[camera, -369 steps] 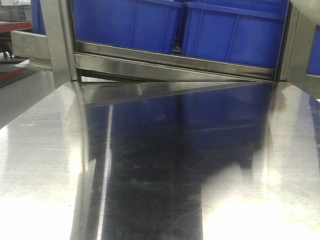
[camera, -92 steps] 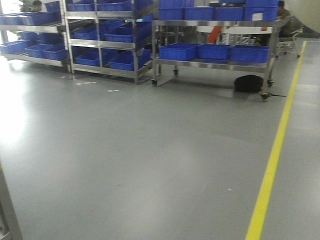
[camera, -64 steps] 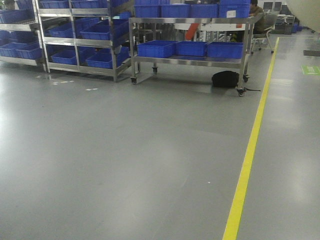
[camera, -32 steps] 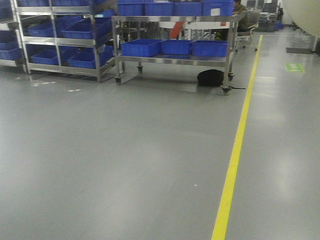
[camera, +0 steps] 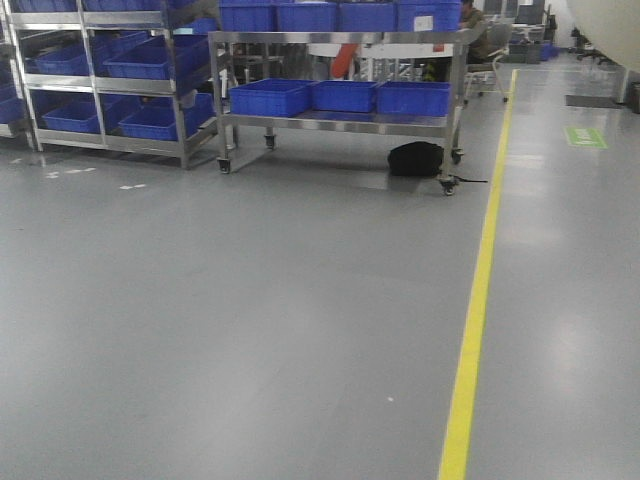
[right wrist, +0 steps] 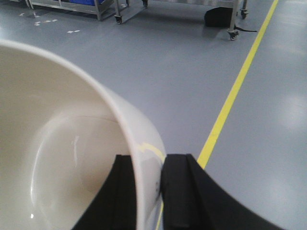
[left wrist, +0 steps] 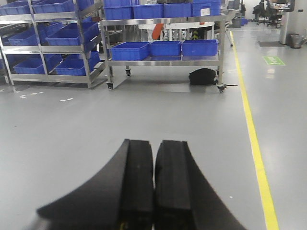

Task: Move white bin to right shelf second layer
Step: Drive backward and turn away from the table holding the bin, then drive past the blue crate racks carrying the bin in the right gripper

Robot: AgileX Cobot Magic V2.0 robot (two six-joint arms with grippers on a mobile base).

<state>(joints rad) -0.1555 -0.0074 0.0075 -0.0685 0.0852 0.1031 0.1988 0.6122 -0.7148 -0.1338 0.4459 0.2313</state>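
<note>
The white bin (right wrist: 57,143) fills the left of the right wrist view, glossy cream inside, tilted with its mouth toward the camera. My right gripper (right wrist: 148,160) is shut on the bin's wall, one black finger inside and one outside. A corner of the bin (camera: 610,25) shows at the top right of the front view. My left gripper (left wrist: 154,143) hangs over the bare grey floor, its two black pads pressed together with nothing between them. The right shelf second layer is out of view.
A wheeled steel cart (camera: 335,122) carrying blue crates (camera: 340,97) stands ahead, a black bag (camera: 415,158) under its right end. Steel racks (camera: 100,85) of blue crates stand at the left. A yellow floor line (camera: 475,300) runs forward at the right.
The view has left the steel tabletop and crates and now faces open floor. Over the last second, racks, cart and yellow line have slid left in the frame, and the bin's corner has stayed at the top right.
</note>
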